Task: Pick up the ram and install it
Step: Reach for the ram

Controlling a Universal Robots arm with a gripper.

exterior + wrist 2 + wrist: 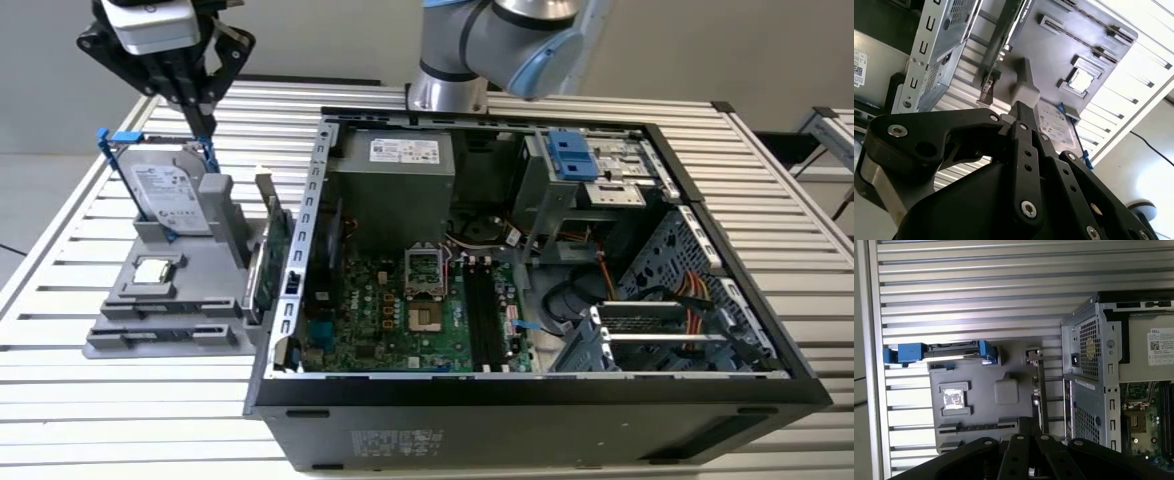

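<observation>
Gripper (204, 122), closed and empty, hovers over the upright hard drive (171, 200) in a gray holder (127, 340) beside the open computer case (534, 395); the ram (976, 427) seemingly lies in the holder's long front slot, so pickup seems pending, needing parted jaws and clearance from the drive's edge.

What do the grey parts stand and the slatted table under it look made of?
The parts stand looks like matte grey plastic, perhaps printed: dull, even colour with moulded slots and steps. The table looks like bare aluminium: silvery ribbed slats with a soft sheen that catches the light.
</observation>
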